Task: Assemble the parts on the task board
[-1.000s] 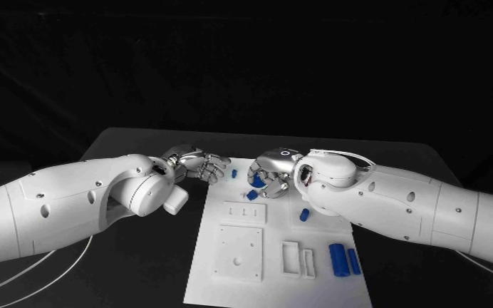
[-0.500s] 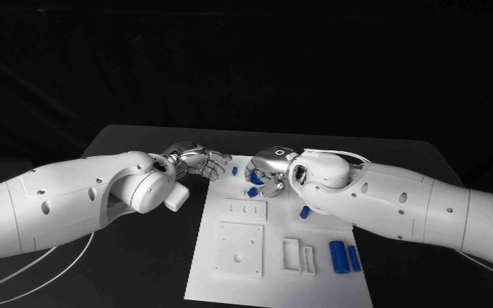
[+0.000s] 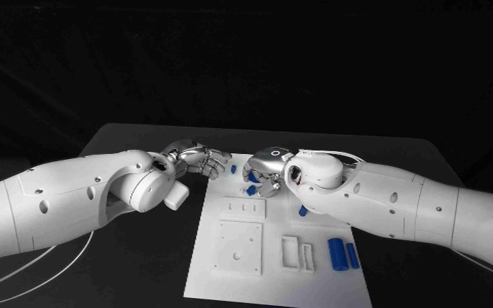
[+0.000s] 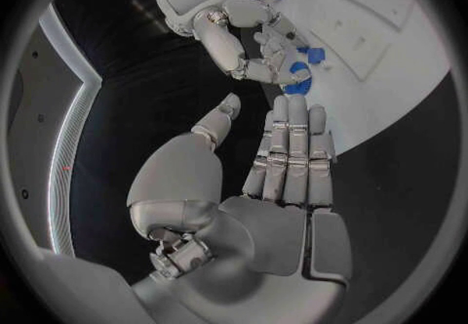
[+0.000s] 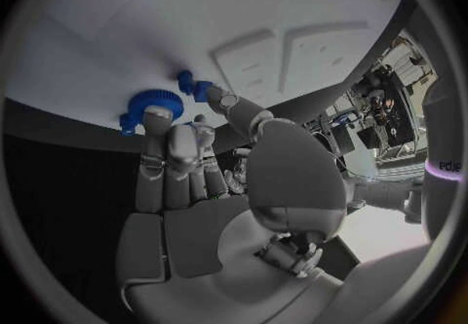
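The white task board (image 3: 276,269) lies lengthwise in the middle of the black table. My right hand (image 3: 264,172) is over the board's far end, its fingers (image 5: 171,154) and thumb part open over a blue toothed wheel (image 5: 153,108), which the left wrist view shows at that hand's fingertips. A small blue part (image 5: 196,90) sits by the thumb tip. My left hand (image 3: 197,160) hovers beside the board's far left corner with fingers (image 4: 292,154) straight and nothing in them. Loose blue parts lie on the board: a peg (image 3: 233,169), a short piece (image 3: 303,211) and two cylinders (image 3: 337,253).
Raised white blocks stand on the board: a slotted plate (image 3: 244,210), a square plate with a hole (image 3: 239,248) and two narrow frames (image 3: 292,254). Black table (image 3: 134,279) lies on both sides of the board. My white forearms reach in over both sides of the table.
My right hand has drawn a little farther along the board and to the left. My left hand has barely moved.
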Robot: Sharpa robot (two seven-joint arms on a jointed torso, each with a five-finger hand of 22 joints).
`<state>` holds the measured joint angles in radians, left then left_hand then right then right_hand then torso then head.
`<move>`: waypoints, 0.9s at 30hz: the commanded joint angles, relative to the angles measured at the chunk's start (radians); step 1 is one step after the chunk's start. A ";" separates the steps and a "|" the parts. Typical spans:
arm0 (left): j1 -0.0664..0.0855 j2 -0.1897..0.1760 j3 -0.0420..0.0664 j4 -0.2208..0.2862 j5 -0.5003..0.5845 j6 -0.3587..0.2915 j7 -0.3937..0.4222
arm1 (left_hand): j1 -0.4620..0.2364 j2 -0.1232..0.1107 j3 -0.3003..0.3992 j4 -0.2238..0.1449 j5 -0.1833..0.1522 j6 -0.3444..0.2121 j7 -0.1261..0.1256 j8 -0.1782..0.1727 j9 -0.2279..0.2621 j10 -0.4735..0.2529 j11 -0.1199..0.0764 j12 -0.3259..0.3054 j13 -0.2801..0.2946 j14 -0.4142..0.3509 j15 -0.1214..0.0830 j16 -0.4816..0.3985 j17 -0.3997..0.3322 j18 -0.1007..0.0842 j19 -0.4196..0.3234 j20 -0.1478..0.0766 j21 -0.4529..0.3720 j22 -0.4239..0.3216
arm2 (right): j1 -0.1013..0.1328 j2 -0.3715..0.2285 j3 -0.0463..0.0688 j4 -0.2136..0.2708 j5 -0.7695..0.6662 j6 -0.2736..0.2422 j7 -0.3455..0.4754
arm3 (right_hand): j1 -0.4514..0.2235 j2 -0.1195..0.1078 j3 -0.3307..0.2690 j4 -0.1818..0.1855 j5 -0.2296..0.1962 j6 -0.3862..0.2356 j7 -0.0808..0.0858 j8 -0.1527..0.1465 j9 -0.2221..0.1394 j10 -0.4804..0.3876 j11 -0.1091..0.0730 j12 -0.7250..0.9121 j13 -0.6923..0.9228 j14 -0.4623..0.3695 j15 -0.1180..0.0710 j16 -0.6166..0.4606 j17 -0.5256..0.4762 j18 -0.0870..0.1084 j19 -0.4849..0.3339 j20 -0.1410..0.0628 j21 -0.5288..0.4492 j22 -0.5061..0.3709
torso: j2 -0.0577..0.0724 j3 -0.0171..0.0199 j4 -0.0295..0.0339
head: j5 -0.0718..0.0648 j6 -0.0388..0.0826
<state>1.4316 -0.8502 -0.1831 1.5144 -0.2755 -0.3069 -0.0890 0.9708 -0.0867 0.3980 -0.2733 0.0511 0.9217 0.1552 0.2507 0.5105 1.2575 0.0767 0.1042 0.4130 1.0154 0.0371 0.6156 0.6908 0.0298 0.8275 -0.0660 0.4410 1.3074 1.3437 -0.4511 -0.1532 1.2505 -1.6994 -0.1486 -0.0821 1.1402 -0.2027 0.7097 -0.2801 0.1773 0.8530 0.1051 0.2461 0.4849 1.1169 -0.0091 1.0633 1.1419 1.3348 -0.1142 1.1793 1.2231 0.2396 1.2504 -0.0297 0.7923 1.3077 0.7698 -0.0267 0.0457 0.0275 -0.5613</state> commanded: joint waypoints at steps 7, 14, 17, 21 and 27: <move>0.001 -0.005 0.001 0.010 0.004 0.009 0.019 | 0.011 0.002 0.006 -0.002 0.001 -0.007 -0.002 -0.003 0.000 -0.008 0.000 -0.005 0.000 -0.002 0.004 -0.005 -0.001 0.004 -0.002 0.007 -0.005 0.017 | -0.003 0.003 0.000 -0.010 -0.022 0.010 -0.011 | -0.001 -0.002 0.008 0.003 -0.020 0.005 -0.001 0.005 -0.002 0.008 0.002 0.005 0.002 0.005 0.000 0.005 0.002 0.022 0.002 0.003 0.003 0.019 | 0.004 0.0009 0.0026 | 0.002 -0.007; 0.001 -0.002 0.001 0.008 0.004 0.010 0.019 | 0.011 0.002 0.006 -0.002 0.001 -0.008 -0.002 -0.003 0.000 -0.008 0.000 -0.005 0.000 -0.002 0.004 -0.005 -0.001 0.003 -0.002 0.007 -0.005 0.018 | -0.008 0.006 -0.001 -0.009 -0.021 0.019 -0.009 | -0.004 -0.002 0.010 0.003 -0.029 0.012 0.001 0.010 -0.001 0.008 0.003 0.005 0.002 0.005 0.002 0.005 0.002 0.022 0.002 0.004 0.003 0.019 | 0.005 0.0014 0.0014 | 0.003 -0.011; 0.001 -0.003 0.001 0.008 0.004 0.010 0.019 | 0.011 0.002 0.006 -0.002 0.001 -0.008 -0.002 -0.003 0.000 -0.008 0.000 -0.005 0.000 -0.002 0.004 -0.005 -0.001 0.003 -0.002 0.007 -0.005 0.018 | -0.010 0.006 -0.001 -0.010 -0.021 0.021 -0.009 | -0.005 -0.001 0.010 0.004 -0.034 0.016 0.002 0.012 -0.001 0.008 0.004 0.004 0.003 0.005 0.003 0.004 0.002 0.022 0.002 0.004 0.003 0.019 | 0.004 0.0015 0.0014 | 0.002 -0.013; 0.001 -0.003 0.001 0.008 0.004 0.011 0.018 | 0.011 0.002 0.006 -0.002 0.001 -0.008 -0.002 -0.003 0.000 -0.008 0.000 -0.005 0.000 -0.002 0.004 -0.005 -0.001 0.003 -0.002 0.007 -0.005 0.018 | -0.011 0.007 -0.001 -0.012 -0.021 0.025 -0.010 | -0.007 -0.001 0.011 0.003 -0.041 0.020 0.003 0.015 0.000 0.008 0.005 0.005 0.003 0.005 0.003 0.005 0.003 0.022 0.002 0.004 0.003 0.019 | 0.003 0.0012 0.0021 | 0.003 -0.015; 0.001 -0.003 0.001 0.008 0.004 0.012 0.018 | 0.011 0.002 0.006 -0.002 0.001 -0.009 -0.002 -0.003 0.000 -0.008 0.000 -0.005 0.000 -0.002 0.004 -0.005 -0.002 0.003 -0.003 0.007 -0.005 0.018 | -0.014 0.010 -0.001 -0.013 -0.021 0.026 -0.010 | -0.007 0.001 0.012 0.003 -0.044 0.028 0.004 0.020 0.001 0.008 0.006 0.005 0.003 0.005 0.004 0.005 0.002 0.022 0.002 0.004 0.003 0.019 | 0.004 0.0008 0.0021 | 0.001 -0.017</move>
<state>1.4317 -0.8549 -0.1830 1.5208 -0.2752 -0.3061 -0.0853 0.9708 -0.0866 0.4003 -0.2756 0.0511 0.9217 0.1552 0.2507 0.5106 1.2575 0.0766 0.1042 0.4131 1.0155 0.0371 0.6156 0.6910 0.0299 0.8275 -0.0659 0.4410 1.3079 1.3308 -0.4430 -0.1542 1.2379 -1.7081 -0.1368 -0.0885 1.1402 -0.2027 0.7178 -0.2774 0.1385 0.8763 0.1084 0.2632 0.4850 1.1206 -0.0054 1.0631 1.1442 1.3346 -0.1137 1.1792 1.2244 0.2408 1.2504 -0.0295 0.7923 1.3075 0.7733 -0.0254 0.0476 0.0293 -0.5774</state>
